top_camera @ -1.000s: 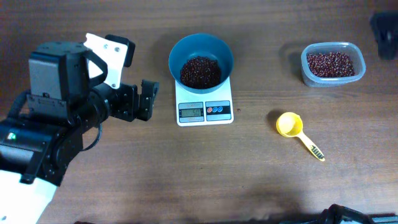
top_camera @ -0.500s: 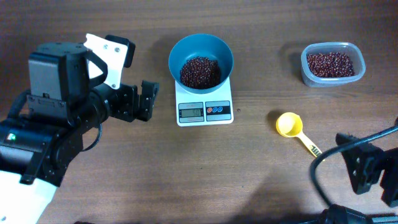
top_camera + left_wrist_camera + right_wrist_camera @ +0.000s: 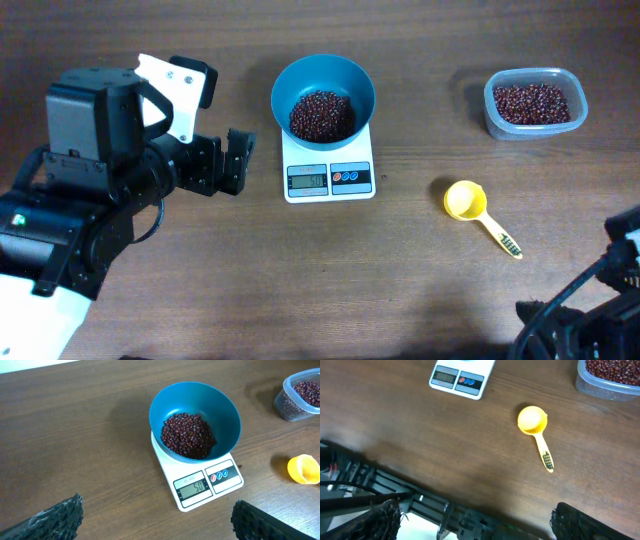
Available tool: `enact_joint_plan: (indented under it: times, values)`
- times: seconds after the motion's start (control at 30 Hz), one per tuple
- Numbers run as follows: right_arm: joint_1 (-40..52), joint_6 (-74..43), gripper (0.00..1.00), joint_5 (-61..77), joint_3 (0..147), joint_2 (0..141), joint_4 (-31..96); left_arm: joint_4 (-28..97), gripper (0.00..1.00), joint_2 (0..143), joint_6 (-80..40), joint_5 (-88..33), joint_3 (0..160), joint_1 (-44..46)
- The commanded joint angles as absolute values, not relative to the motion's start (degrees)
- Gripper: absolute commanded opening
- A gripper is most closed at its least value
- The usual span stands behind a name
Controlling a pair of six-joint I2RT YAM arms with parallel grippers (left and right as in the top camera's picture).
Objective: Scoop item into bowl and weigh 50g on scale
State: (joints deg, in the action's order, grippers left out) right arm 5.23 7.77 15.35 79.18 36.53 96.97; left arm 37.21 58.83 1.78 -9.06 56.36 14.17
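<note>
Blue bowl [image 3: 226, 414] of beans [image 3: 189, 435] on scale [image 3: 207, 491] (reads 50), left hand [image 3: 238, 160] spread, right hand [image 3: 475, 515] spread.

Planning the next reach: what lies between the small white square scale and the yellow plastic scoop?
Bare wooden table, apart from one tiny dark speck beside the white scale; overhead and left wrist views show it.

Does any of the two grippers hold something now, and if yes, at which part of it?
Nothing is held. The left gripper and the right gripper are both open and empty; the yellow scoop lies free on the table.
</note>
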Motion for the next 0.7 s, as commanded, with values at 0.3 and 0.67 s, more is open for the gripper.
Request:
enact_joint_plan:
  times: [0.3, 0.67]
  values:
    - [16.9, 3.5, 0.99, 9.7, 78.9, 19.9, 91.8, 37.1, 0.99, 58.8, 2.7, -9.6, 56.7, 14.1]
    - [16.9, 7.7, 0.99, 3.8, 36.9, 19.8, 40.2, 37.1, 0.99, 58.8, 2.7, -9.6, 56.7, 14.1]
